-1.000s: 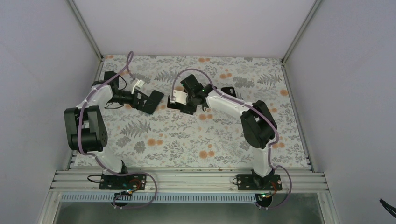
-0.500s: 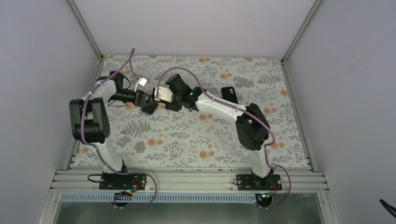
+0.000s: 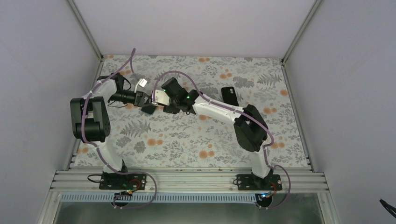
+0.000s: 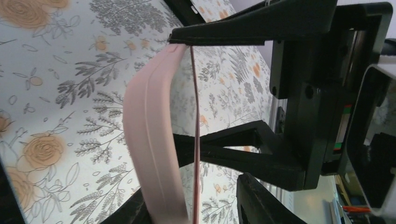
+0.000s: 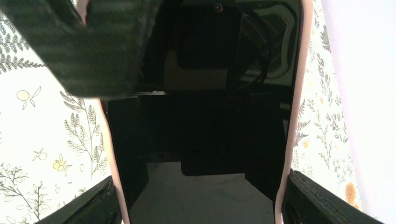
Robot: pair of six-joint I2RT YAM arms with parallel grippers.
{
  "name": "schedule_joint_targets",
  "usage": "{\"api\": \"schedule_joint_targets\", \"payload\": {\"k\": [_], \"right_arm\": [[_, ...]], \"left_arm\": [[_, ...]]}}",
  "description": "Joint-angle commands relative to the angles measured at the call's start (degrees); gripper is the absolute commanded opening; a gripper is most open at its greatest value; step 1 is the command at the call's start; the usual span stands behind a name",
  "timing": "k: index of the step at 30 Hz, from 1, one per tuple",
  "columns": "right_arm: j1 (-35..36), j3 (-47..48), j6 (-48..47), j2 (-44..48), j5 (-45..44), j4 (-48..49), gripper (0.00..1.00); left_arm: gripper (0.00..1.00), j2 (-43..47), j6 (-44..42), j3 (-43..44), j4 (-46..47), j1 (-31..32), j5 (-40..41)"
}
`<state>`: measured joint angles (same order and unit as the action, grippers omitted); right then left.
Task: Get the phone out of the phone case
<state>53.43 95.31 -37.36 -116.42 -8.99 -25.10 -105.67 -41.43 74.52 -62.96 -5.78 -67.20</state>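
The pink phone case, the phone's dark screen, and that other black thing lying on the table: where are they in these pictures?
pink phone case (image 4: 152, 154): left wrist view, on its curved outer side edge.
phone screen (image 5: 205, 135): right wrist view, middle of the glossy black glass.
black object (image 3: 229, 95): top external view, its middle, lying on the floral table right of the grippers.

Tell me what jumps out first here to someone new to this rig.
First, the two arms meeting over the left part of the floral table, with the left tool and right tool almost nose to nose on one object. That object is the pink phone case with the dark-screened phone in it, gripped edge-on between the tools. A second dark phone-like item lies alone further right.
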Motion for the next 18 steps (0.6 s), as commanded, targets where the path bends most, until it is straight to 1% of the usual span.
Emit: {"api": "schedule_joint_targets", "payload": {"k": [1,8,9,10,11,12,13,15,16,18], "right_arm": [[2.35,0.80,0.47,2.86,-0.56,3.12,0.45],[3.51,0.27,0.77,4.01,-0.65,2.91,0.45],[3.66,0.16,0.91,4.34,-0.48,2.66,0.45],[3.94,-0.09,0.93,4.79,-0.25,2.50,0.45],[4.15,-0.36,1.03,5.19,0.09,2.32,0.46],[4.43,-0.61,1.05,5.67,-0.01,2.07,0.46],[4.67,-0.84,1.25,6.03,-0.15,1.77,0.48],[4.71,-0.73,2.03,6.94,-0.19,0.40,0.56],[4.56,-0.92,2.33,7.41,0.00,-0.40,0.66],[4.07,-1.74,2.54,8.92,1.39,-2.77,0.94]], "left_arm": [[0.39,-0.18,-2.51,2.04,-1.99,1.04,-5.21],[0.33,-0.04,-3.23,2.10,-2.32,1.04,-5.32],[0.29,-0.03,-3.44,2.13,-2.45,1.00,-5.25],[0.23,0.02,-3.62,2.13,-2.43,1.03,-5.18],[0.16,0.10,-3.65,2.19,-2.44,1.08,-5.14],[0.05,0.11,-3.66,2.20,-2.51,1.10,-5.01],[0.03,0.29,-3.81,2.25,-2.56,1.06,-4.97],[0.02,0.86,-5.27,2.34,-3.81,1.07,-5.24],[0.02,1.19,-6.54,2.44,-4.80,1.06,-5.43],[0.02,1.94,-10.76,2.83,-7.44,1.04,-5.56]]}}
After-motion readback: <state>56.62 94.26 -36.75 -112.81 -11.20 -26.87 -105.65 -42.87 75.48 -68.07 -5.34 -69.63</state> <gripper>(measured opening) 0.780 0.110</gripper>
